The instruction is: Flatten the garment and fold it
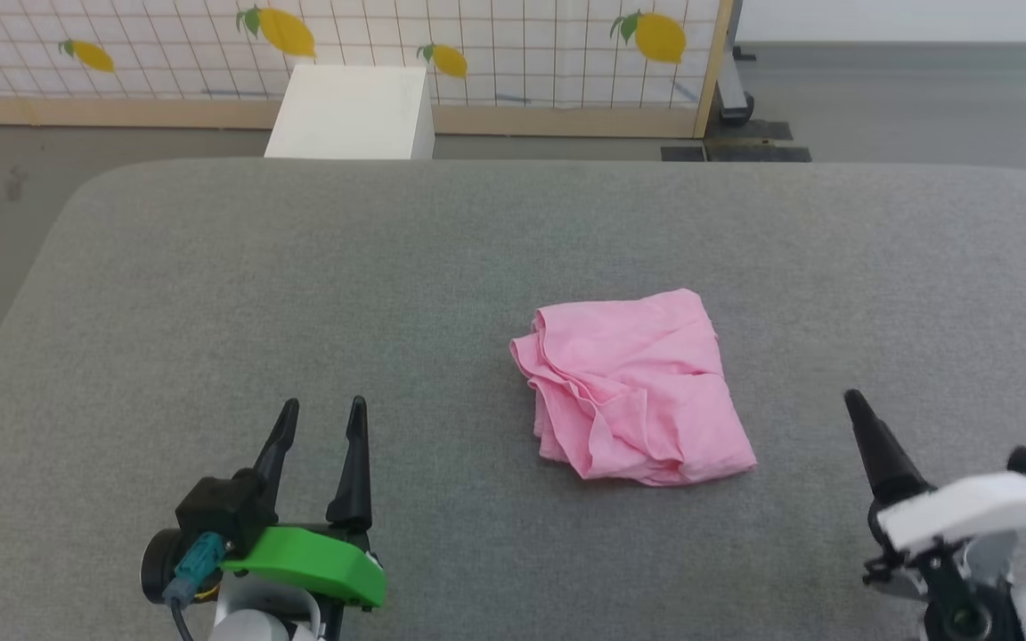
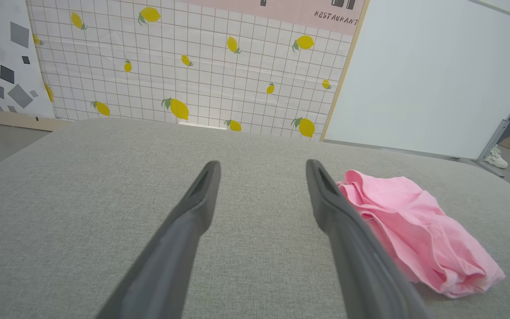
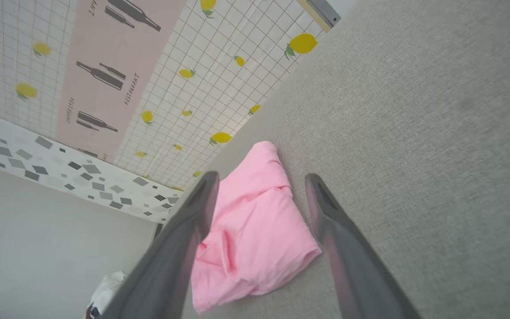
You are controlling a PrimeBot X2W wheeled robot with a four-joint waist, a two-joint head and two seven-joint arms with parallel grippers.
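Both tools sat wide apart, holding nothing: left tool (image 1: 321,405) lower left of frame, right tool (image 1: 940,427) lower right. Garment (image 1: 629,387) lay bunched mid-frame on the counter (image 1: 210,294), between them, probably so either could reach an edge.

A grey fabric-covered table (image 1: 210,294) carries the garment (image 1: 629,387), a pink, seemingly folded bundle, lying near its middle.
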